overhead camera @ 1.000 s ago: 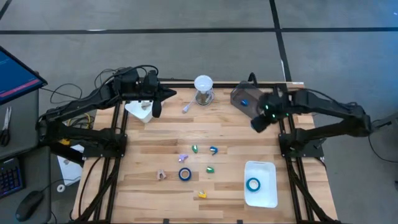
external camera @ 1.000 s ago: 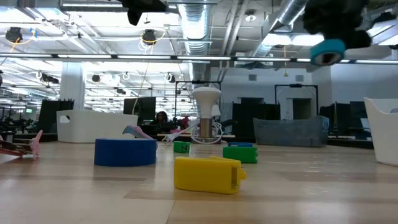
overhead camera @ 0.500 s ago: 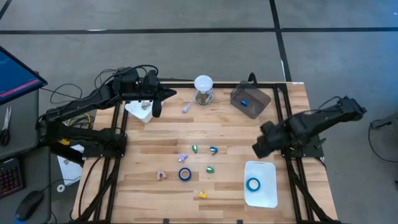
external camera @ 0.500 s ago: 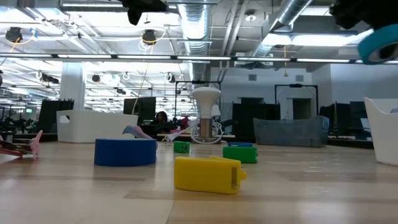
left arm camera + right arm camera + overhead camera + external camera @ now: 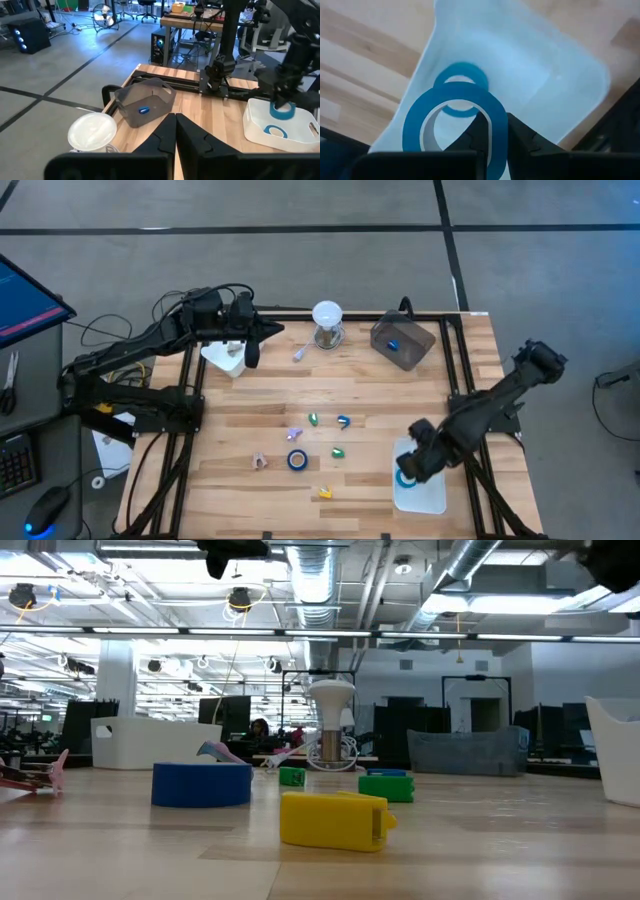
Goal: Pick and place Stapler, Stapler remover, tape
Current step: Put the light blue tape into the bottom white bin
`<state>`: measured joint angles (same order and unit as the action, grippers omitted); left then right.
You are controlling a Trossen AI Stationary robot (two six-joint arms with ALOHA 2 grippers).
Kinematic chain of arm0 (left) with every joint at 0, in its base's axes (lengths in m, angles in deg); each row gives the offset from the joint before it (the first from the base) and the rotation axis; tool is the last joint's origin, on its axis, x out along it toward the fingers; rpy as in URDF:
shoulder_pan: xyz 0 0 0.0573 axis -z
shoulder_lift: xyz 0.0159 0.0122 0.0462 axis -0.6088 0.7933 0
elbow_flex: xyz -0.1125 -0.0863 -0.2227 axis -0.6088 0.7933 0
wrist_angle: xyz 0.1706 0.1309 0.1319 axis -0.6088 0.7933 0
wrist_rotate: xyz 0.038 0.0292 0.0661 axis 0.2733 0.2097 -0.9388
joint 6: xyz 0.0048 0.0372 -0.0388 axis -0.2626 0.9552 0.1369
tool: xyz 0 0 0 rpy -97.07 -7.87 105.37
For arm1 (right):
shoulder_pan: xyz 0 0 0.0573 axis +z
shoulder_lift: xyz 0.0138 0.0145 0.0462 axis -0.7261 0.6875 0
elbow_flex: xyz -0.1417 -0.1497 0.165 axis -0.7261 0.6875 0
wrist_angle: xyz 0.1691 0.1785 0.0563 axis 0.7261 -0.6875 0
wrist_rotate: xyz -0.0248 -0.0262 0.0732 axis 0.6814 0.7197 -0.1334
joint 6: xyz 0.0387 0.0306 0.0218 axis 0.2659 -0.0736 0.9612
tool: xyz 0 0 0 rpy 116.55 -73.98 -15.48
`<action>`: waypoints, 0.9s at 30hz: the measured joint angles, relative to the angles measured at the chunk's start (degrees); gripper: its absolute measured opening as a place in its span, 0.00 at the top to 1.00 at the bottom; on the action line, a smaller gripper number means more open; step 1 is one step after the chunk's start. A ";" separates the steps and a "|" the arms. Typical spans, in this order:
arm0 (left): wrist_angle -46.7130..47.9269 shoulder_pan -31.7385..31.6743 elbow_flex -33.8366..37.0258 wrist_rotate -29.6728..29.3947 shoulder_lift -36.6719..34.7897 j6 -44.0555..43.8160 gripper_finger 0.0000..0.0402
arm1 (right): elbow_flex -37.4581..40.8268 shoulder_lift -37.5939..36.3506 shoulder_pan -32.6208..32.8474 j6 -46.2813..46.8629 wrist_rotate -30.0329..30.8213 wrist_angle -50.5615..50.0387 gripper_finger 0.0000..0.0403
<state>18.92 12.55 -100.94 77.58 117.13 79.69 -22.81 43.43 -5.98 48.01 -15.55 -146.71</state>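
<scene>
Holding: a blue tape roll (image 5: pixel 454 122) was gripped through its wall by the right gripper (image 5: pixel 492 131), hung above the near-right white tray (image 5: pixel 432 498) for release.
Tray: one tape ring (image 5: pixel 462 89) was already laid inside.
Table: a third roll (image 5: pixel 297 460) was left mid-table, near.
Left gripper (image 5: pixel 175 131): parked far-left, fingers pressed together, nothing held.

In the high view the right gripper (image 5: pixel 418 463) covers part of the white tray (image 5: pixel 432 495); the small coloured pieces (green, yellow, pink) mid-table are too tiny to identify. The low view crops that arm.
</scene>
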 joint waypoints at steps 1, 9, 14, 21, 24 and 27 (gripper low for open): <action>0.00 0.00 0.00 0.00 0.00 0.00 0.99 | 0.00 1.00 0.50 0.42 -0.42 0.85 0.94; -0.17 0.00 0.00 0.00 0.00 0.00 0.99 | 0.04 8.25 2.82 2.08 -3.16 5.02 0.94; -0.15 0.00 0.00 0.02 0.00 0.00 0.99 | 0.07 12.09 3.38 1.81 -3.60 6.00 0.94; -0.11 0.00 0.00 0.00 0.00 0.00 0.99 | 0.00 15.24 3.38 1.15 -3.62 7.77 0.92; -0.11 0.00 0.00 0.00 0.00 0.00 0.99 | 0.04 15.77 3.38 1.09 -3.74 8.03 0.81; -0.14 0.00 0.00 0.00 0.00 0.00 0.99 | 0.09 15.54 3.28 -1.07 -3.65 8.26 0.67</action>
<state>18.78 12.55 -100.94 77.58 117.13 79.69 -22.73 58.98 -2.69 46.94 -19.20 -138.45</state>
